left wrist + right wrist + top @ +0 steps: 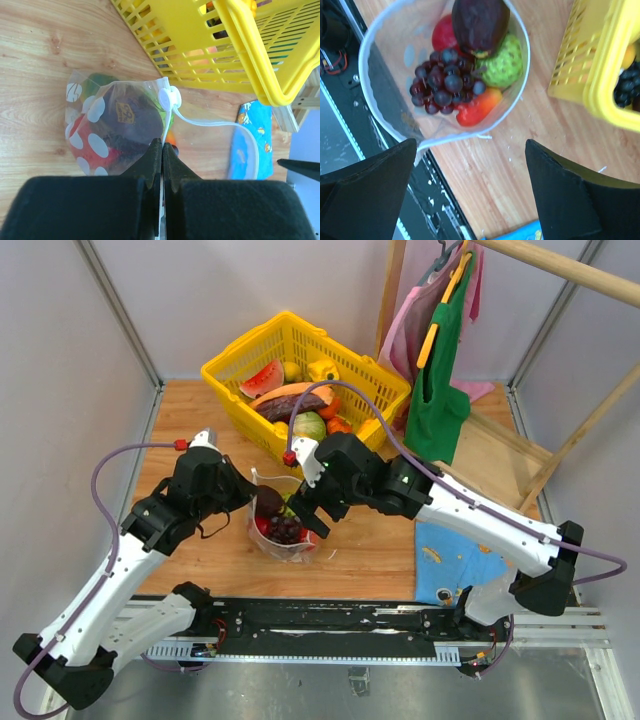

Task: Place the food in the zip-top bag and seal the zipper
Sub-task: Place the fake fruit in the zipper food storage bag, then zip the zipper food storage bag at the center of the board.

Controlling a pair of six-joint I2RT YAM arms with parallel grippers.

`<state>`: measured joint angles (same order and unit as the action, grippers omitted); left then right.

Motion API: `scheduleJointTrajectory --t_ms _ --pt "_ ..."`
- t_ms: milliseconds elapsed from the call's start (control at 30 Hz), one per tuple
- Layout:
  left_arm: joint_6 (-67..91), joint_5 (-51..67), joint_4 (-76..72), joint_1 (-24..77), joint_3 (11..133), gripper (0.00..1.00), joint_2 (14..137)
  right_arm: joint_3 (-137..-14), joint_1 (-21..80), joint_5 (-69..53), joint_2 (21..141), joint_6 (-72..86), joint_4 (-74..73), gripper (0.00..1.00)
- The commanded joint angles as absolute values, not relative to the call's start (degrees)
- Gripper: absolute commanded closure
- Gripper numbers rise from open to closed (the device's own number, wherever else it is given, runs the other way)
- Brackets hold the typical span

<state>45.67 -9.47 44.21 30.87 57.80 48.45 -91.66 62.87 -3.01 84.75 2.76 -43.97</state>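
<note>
The zip-top bag [280, 530] stands open on the wood between my grippers. It holds food: dark purple grapes [442, 82], a dark purple fruit [480, 22], a green bumpy fruit [502, 62] and red-orange pieces [477, 107]. My left gripper [162, 145] is shut on the zipper [210, 122] at the bag's rim, just below the white slider [169, 97]. In the top view the left gripper [245, 495] is at the bag's left edge. My right gripper [470, 150] is open and empty over the bag's mouth rim, its fingers [385, 170] clear of the plastic; it also shows in the top view [308, 508].
A yellow mesh basket [225, 360] with more toy fruit stands behind the bag, close to it [240, 45] [600, 65]. A blue patterned cloth [455, 560] lies at the right front. Clothes hang on a wooden rack [440, 370] at the back right.
</note>
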Motion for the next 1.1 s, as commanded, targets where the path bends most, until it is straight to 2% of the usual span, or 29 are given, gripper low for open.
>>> scheduleJointTrajectory --t_ms 0,233,467,567,667,733,833,933,1033,1067 --pt "49.3 -12.1 43.2 30.6 56.9 1.0 46.7 -87.7 63.3 -3.6 81.8 6.6 -47.0 0.09" --pt "51.7 -13.5 43.1 30.6 56.2 1.0 45.6 -83.6 65.7 -8.3 82.7 5.4 -43.8 0.1" --pt "52.9 -14.0 42.9 30.6 55.9 1.0 45.2 -83.3 68.0 -4.5 86.3 5.9 -42.5 0.15" --pt "53.2 -14.0 42.5 30.6 55.7 1.0 45.3 -83.6 68.8 -2.5 87.8 6.2 -41.6 0.18" --pt "53.6 -14.1 42.0 30.6 55.5 1.0 45.3 -83.6 69.0 -0.1 89.1 5.2 -41.2 0.25" --pt "53.9 -14.3 41.9 30.6 55.4 1.0 45.3 -84.3 69.0 1.3 89.8 4.6 -41.8 0.33" --pt "54.0 -14.8 41.9 30.6 55.3 1.0 45.2 -84.6 69.0 2.7 89.5 3.6 -42.2 0.52" --pt "53.8 -15.7 41.9 30.6 55.3 0.99 44.7 -84.8 68.8 3.9 88.7 1.7 -42.4 0.75" --pt "53.6 -16.8 41.9 30.6 55.3 0.91 43.7 -85.4 67.9 4.0 88.1 -0.4 -44.0 0.98" --pt "53.3 -17.1 41.8 30.6 55.3 0.88 43.3 -85.5 67.6 3.9 87.9 -1.2 -44.7 0.99"
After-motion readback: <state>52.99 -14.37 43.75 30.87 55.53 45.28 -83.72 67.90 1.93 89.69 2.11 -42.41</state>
